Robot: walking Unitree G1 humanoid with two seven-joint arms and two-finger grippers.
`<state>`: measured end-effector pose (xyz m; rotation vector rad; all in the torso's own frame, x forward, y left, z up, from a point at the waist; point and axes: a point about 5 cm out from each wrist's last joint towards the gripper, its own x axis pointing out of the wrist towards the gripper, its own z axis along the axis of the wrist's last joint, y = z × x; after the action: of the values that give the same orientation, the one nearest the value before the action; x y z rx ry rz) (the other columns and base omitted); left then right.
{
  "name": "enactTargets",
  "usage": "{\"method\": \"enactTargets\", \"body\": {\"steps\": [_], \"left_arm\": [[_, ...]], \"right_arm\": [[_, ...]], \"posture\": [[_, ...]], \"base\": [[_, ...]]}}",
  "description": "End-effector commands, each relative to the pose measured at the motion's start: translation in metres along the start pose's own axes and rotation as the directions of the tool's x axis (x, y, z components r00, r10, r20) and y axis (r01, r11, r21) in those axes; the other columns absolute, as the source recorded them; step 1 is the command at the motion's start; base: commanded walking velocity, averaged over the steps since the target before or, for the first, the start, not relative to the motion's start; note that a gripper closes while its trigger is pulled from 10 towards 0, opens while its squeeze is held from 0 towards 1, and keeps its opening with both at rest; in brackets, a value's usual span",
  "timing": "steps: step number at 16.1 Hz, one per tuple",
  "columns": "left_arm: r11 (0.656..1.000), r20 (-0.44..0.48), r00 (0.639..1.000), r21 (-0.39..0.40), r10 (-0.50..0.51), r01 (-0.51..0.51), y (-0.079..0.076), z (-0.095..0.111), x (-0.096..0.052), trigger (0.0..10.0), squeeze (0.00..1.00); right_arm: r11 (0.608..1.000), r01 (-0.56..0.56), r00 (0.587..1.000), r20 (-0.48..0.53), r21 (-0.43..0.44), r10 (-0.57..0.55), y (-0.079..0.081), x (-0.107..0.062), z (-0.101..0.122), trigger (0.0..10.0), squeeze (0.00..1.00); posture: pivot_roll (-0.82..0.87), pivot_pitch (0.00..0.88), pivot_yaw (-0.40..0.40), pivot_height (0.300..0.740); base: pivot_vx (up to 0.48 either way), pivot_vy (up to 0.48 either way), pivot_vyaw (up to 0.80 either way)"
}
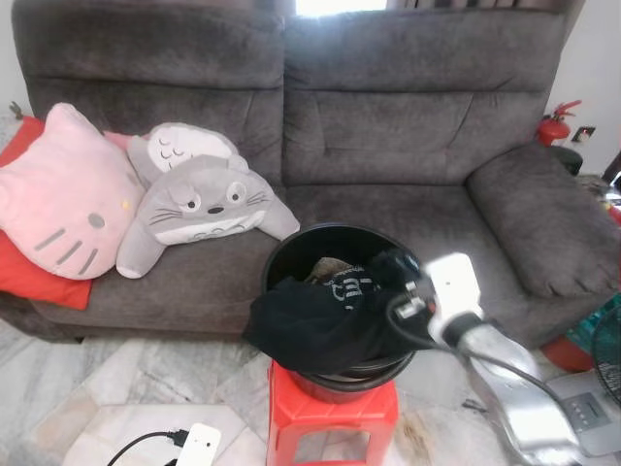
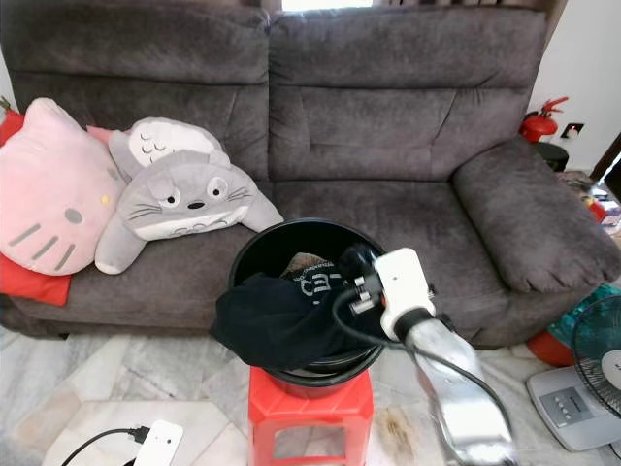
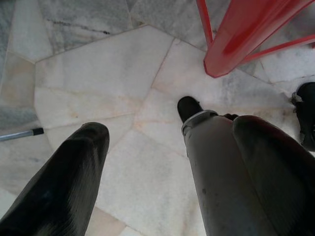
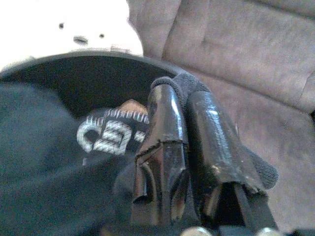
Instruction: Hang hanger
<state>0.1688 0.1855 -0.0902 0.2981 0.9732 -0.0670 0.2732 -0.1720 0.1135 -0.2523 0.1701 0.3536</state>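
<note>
A black bucket (image 1: 291,248) stands on a red plastic stool (image 1: 330,408) in front of a grey sofa (image 1: 417,126). A black garment (image 1: 310,325) with white lettering is draped over the bucket's near rim. My right gripper (image 1: 393,267) reaches over the bucket's right side. In the right wrist view its fingers (image 4: 165,123) are pressed together, with a fold of the dark fabric pinched between their tips. My left gripper (image 3: 170,127) hangs idle above the marble floor, open, with nothing between its fingers. I see no hanger.
A pink cat cushion (image 1: 63,194) and a grey plush (image 1: 199,199) lie on the sofa's left seat. A fan (image 2: 597,364) stands on the floor at the right, with a red fire extinguisher (image 1: 555,124) behind the armrest. The white thing with a cable (image 1: 199,447) left of the stool is my left gripper.
</note>
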Motion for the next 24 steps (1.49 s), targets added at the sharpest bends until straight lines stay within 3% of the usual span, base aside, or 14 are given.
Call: {"method": "enactTargets", "body": {"steps": [1, 2, 6, 10, 13, 15, 18, 21, 22, 23, 24], "left_arm": [[1.0, -0.016, 1.0, 0.002, -0.01, 0.01, 0.0, -0.003, 0.0, 10.0, 0.0], [1.0, -0.015, 1.0, 0.004, -0.011, 0.011, 0.0, -0.002, 0.0, 10.0, 0.0], [1.0, -0.012, 1.0, 0.008, -0.009, 0.009, 0.001, -0.002, 0.0, 10.0, 0.0], [1.0, -0.012, 1.0, 0.013, -0.009, 0.009, 0.001, -0.001, 0.0, 10.0, 0.0], [1.0, -0.012, 1.0, 0.01, -0.011, 0.011, 0.001, -0.001, 0.0, 10.0, 0.0], [1.0, -0.013, 1.0, 0.01, -0.012, 0.012, 0.0, -0.001, 0.0, 10.0, 0.0], [1.0, -0.013, 1.0, 0.011, -0.011, 0.011, 0.0, -0.001, 0.0, 10.0, 0.0], [1.0, -0.013, 1.0, 0.014, -0.011, 0.011, 0.0, -0.002, 0.0, 10.0, 0.0], [1.0, -0.013, 1.0, 0.015, -0.011, 0.012, 0.0, -0.002, 0.0, 10.0, 0.0], [1.0, -0.014, 1.0, 0.017, -0.012, 0.012, 0.0, -0.002, 0.0, 10.0, 0.0], [1.0, -0.014, 1.0, 0.019, -0.012, 0.012, 0.0, -0.002, 0.0, 10.0, 0.0]], "right_arm": [[0.998, -0.056, 0.998, -0.014, -0.027, 0.056, 0.004, -0.007, 0.007, 10.0, 0.0], [0.991, -0.113, 0.992, -0.069, -0.072, 0.108, 0.009, -0.016, 0.007, 10.0, 0.0], [0.937, -0.306, 0.952, -0.085, -0.168, 0.295, 0.026, -0.037, 0.032, 10.0, 0.0], [0.912, -0.373, 0.928, -0.052, -0.172, 0.37, 0.036, -0.044, 0.049, 10.0, 0.0], [0.876, -0.446, 0.895, -0.086, -0.186, 0.437, 0.044, -0.051, 0.052, 10.0, 0.0], [0.832, -0.522, 0.853, -0.105, -0.187, 0.511, 0.05, -0.06, 0.053, 10.0, 0.0], [0.787, -0.576, 0.817, -0.199, -0.221, 0.542, 0.043, -0.073, 0.044, 10.0, 0.0], [0.802, -0.548, 0.828, -0.292, -0.239, 0.479, 0.031, -0.072, 0.028, 10.0, 0.0], [0.801, -0.553, 0.825, -0.289, -0.23, 0.487, 0.032, -0.072, 0.028, 10.0, 0.81], [0.794, -0.566, 0.816, -0.281, -0.221, 0.505, 0.035, -0.073, 0.028, 10.0, 1.0], [0.78, -0.588, 0.802, -0.281, -0.215, 0.527, 0.039, -0.074, 0.027, 10.0, 1.0]], "posture": [[-0.18, 0.028, -0.02, 0.74], [-0.18, 0.028, -0.018, 0.74], [-0.19, 0.028, -0.014, 0.74], [-0.2, 0.025, -0.015, 0.74], [-0.2, 0.023, -0.02, 0.74], [-0.2, 0.024, -0.022, 0.74], [-0.2, 0.022, -0.024, 0.74], [-0.21, 0.019, -0.025, 0.74], [-0.21, 0.014, -0.023, 0.74], [-0.21, 0.012, -0.023, 0.74], [-0.21, 0.012, -0.023, 0.74]], "base": [[0.0, 0.0, 0.0], [0.0, 0.0, 0.0], [0.0, 0.0, 0.0], [0.0, 0.0, 0.0], [0.0, 0.0, 0.0], [0.0, 0.0, 0.0], [0.0, 0.0, 0.0], [0.0, 0.0, 0.0], [0.0, 0.0, 0.0], [0.0, 0.0, 0.0], [0.0, 0.0, 0.0]]}}
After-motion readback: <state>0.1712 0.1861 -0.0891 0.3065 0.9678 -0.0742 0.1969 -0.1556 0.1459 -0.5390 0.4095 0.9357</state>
